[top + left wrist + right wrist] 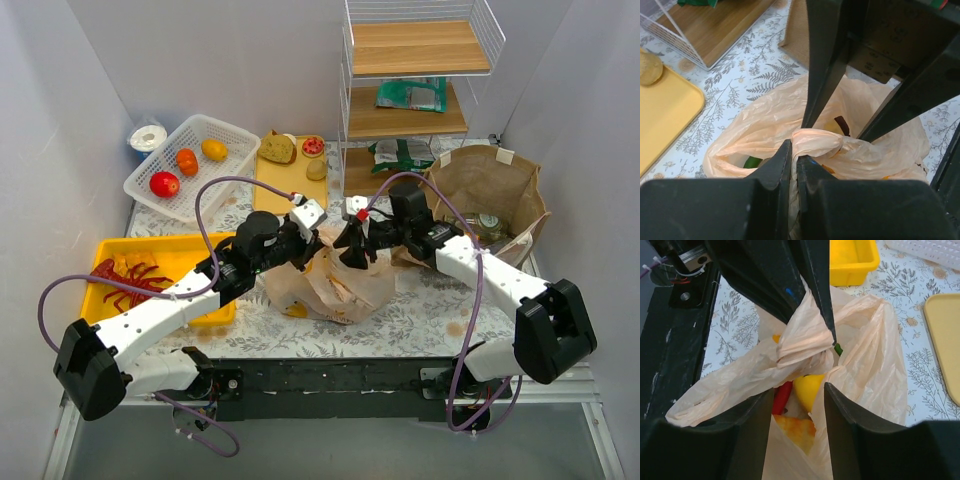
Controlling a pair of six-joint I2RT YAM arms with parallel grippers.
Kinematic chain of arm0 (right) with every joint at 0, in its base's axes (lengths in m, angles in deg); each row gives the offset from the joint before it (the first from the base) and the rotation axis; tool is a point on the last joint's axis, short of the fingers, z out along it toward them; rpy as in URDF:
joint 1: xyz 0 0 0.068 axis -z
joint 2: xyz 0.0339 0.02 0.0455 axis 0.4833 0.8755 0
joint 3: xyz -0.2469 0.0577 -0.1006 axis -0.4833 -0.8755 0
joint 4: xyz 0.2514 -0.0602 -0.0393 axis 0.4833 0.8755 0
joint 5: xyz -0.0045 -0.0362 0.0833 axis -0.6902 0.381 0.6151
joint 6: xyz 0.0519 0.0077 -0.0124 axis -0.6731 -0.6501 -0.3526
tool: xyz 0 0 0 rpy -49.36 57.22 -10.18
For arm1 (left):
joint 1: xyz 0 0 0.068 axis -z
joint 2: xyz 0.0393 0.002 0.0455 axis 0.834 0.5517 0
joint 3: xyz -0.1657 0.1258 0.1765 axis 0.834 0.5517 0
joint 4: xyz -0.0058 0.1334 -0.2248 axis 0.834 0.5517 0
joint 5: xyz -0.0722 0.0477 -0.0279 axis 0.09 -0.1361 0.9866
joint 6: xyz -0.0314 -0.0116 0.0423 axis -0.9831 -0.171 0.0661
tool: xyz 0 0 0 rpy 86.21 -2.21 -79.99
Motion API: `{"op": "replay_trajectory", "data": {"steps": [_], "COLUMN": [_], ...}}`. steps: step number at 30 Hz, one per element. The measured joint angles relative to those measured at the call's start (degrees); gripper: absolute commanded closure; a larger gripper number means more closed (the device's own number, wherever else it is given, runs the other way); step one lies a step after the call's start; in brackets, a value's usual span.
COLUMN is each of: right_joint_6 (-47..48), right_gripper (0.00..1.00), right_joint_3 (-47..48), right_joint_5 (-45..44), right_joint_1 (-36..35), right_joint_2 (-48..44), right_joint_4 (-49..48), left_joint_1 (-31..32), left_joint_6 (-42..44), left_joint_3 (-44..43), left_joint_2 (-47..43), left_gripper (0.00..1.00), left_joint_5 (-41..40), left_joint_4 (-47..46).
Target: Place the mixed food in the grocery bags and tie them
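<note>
The peach plastic grocery bag (335, 285) lies crumpled mid-table with its handles not yet tied. My left gripper (794, 150) is shut on a handle strand above the bag's open mouth. My right gripper (799, 388) stands open over the bag's mouth, loose plastic between its fingers (840, 415). Inside the bag I see a yellow pepper (810, 390), a red pepper (782, 396) and an orange snack packet (795, 427). From above, both grippers, left (312, 245) and right (352, 250), meet over the bag. The brown paper bag (500, 180) stands open at the right with a can (490, 222) inside.
A white basket (160, 195) holding tomatoes and a lemon sits at the back left, beside a yellow tray (275, 185) with bread pieces. A yellow bin (200, 250) with a red lobster toy stands at the left. A wire shelf rack (410, 90) with green packets rises behind.
</note>
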Motion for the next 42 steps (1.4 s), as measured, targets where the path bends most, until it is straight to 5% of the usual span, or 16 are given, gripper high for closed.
{"op": "replay_trajectory", "data": {"steps": [21, 24, 27, 33, 40, 41, 42], "right_joint_6": [-6.91, -7.43, -8.37, -10.32, -13.42, -13.86, -14.29], "right_gripper": [0.51, 0.57, 0.78, 0.99, 0.99, 0.99, 0.99], "right_joint_3": [-10.1, -10.56, -10.69, -10.69, -13.86, -14.03, -14.14], "right_joint_5": [-9.53, -10.36, -11.3, -13.64, -17.25, -17.88, -18.49], "right_joint_1": [-5.68, -6.03, -6.12, -6.34, -6.8, -6.88, -6.95], "right_joint_2": [-2.67, -2.62, -2.21, -1.55, -4.85, -5.27, -5.68], "right_joint_4": [-21.66, -22.77, -23.74, -24.28, -25.86, -25.64, -25.44], "left_joint_1": [-2.29, -2.4, -2.73, -3.52, -3.67, -3.67, -3.67], "left_joint_6": [-3.32, -3.91, -4.61, -4.9, -5.14, -5.14, -5.16], "left_joint_3": [0.0, 0.0, 0.0, 0.0, 0.0, 0.0, 0.0], "left_joint_2": [1.97, 2.01, 2.01, 2.01, 2.03, 2.03, 2.01], "left_gripper": [1.0, 1.0, 1.0, 1.0, 1.0, 0.98, 0.75], "left_joint_5": [9.16, 9.44, 10.4, 10.84, 12.22, 12.44, 12.61], "left_joint_4": [0.11, 0.11, 0.13, 0.33, 0.35, 0.24, 0.04]}}
